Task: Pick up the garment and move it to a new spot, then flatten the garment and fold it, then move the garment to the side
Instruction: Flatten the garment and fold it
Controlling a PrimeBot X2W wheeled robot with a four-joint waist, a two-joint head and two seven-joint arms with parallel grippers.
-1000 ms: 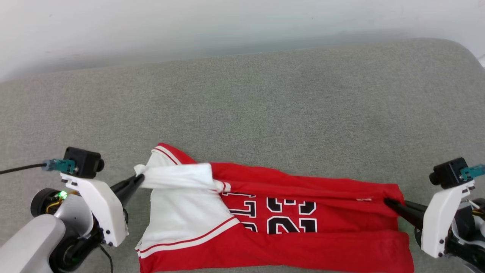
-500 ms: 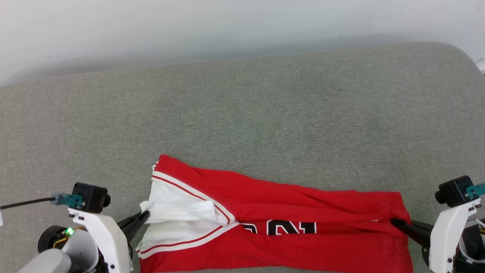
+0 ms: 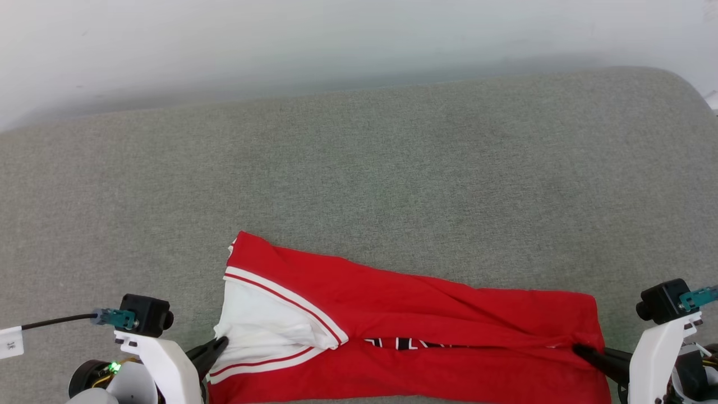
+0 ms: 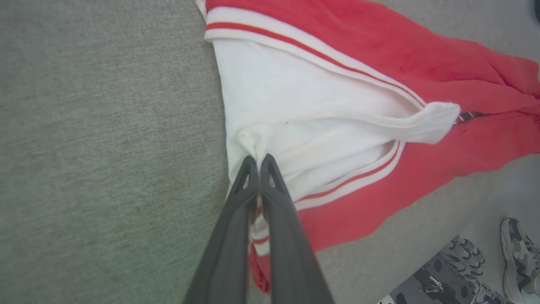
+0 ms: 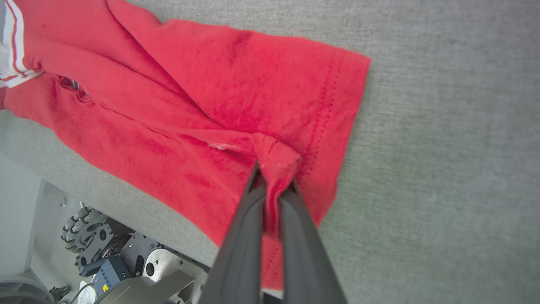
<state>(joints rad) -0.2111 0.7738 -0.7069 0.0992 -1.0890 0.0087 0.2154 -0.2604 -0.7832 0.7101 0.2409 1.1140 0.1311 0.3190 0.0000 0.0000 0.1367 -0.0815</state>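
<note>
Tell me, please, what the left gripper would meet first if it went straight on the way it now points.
The left gripper, shut on the jersey's white sleeve, would push straight into that sleeve; beyond it likely lies the red body.

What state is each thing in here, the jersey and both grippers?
jersey: lying on the grey cushion, folded lengthwise, lettering almost covered.
left gripper: shut on the jersey's white sleeve.
right gripper: shut on the jersey's red hem end.
</note>
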